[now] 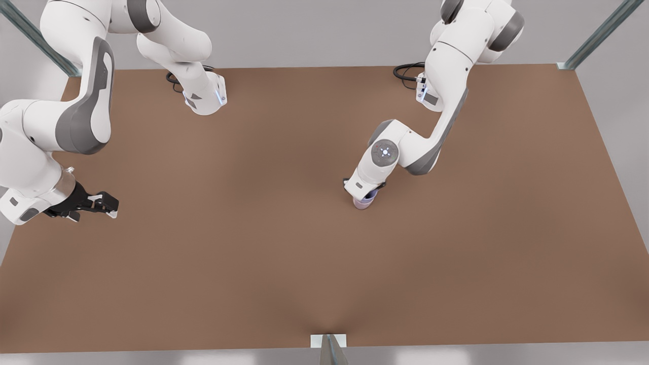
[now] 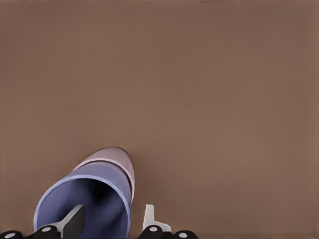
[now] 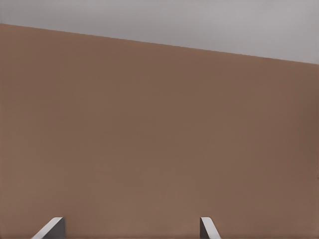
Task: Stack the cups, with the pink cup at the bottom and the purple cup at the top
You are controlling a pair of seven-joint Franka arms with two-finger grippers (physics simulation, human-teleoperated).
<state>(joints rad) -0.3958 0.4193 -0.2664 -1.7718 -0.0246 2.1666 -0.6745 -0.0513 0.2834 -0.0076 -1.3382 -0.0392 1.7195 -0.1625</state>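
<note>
At the front view's left, the right end effector (image 1: 104,205) waits low over the bare surface (image 1: 253,263), fingers spread wide, empty. Right of centre, the left end effector (image 1: 366,195) straddles one wall of the purple cup (image 2: 87,201), fingers about half open; grip or release, I cannot tell. It sits nested in the pink cup (image 2: 119,159). Both stand upright, mouths up, long axes vertical. The stack looks made; next likely calls for opening and lifting straight up

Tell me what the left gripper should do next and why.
Probably open and lift straight up. The purple cup already sits nested in the pink cup, with the left gripper straddling its wall, one finger inside. The right gripper waits open, apart.
</note>
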